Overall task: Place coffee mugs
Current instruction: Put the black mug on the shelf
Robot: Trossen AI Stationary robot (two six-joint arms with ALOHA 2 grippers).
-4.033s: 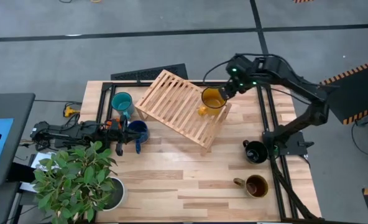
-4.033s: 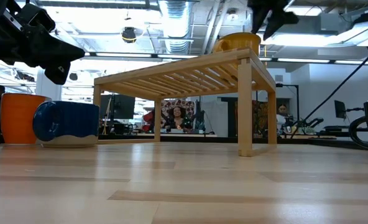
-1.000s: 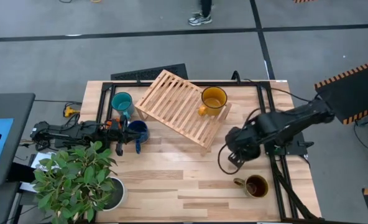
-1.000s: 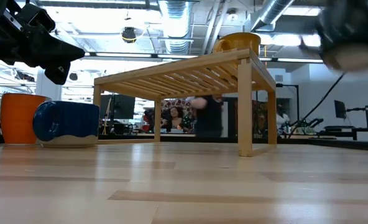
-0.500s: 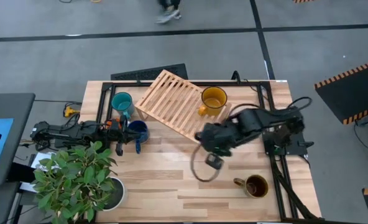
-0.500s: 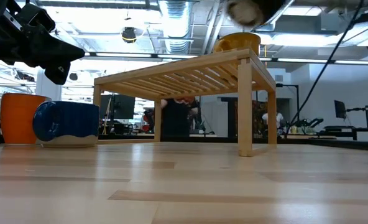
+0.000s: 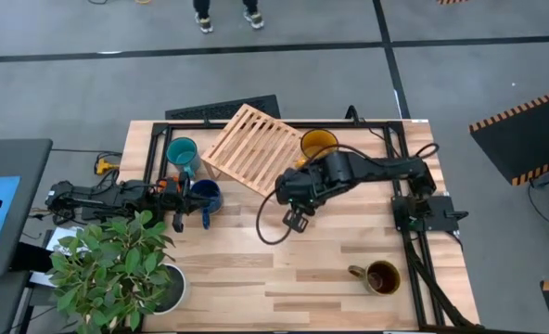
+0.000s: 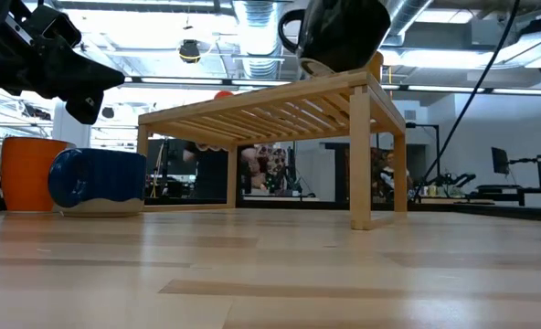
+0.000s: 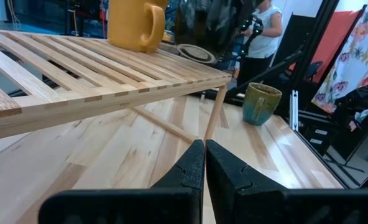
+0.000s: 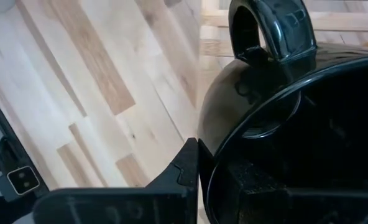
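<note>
Gripping black mug [image 10: 283,118] — right end effector [image 7: 298,188]

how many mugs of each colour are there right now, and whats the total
teal mug: 1
dark blue mug: 1
orange mug: 1
yellow mug: 1
black mug: 1, held by the right gripper over the wooden rack
brown-olive mug: 1
total: 6 mugs
</note>
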